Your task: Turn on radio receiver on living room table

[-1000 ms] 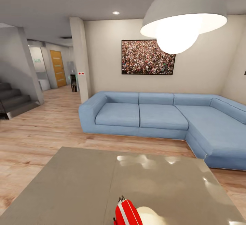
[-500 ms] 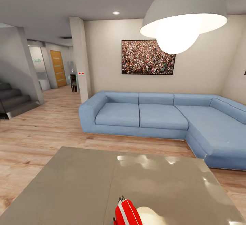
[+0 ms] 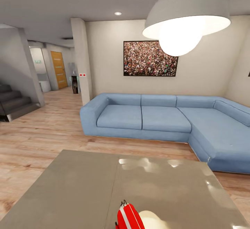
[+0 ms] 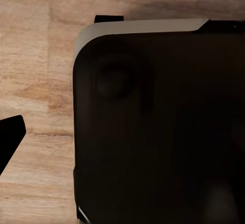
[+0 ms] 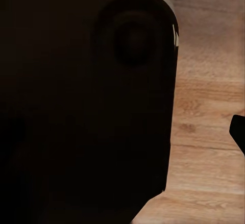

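Radio receiver (image 3: 129,217), red, upright at worktop (image 3: 80,190) near edge: likely light, rigid, tippable; press dial face; claw states indeterminable.

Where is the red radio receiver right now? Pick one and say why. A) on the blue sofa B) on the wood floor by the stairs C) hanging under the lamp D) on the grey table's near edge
D: the radio receiver stands on the table at its near edge, the sofa beyond.
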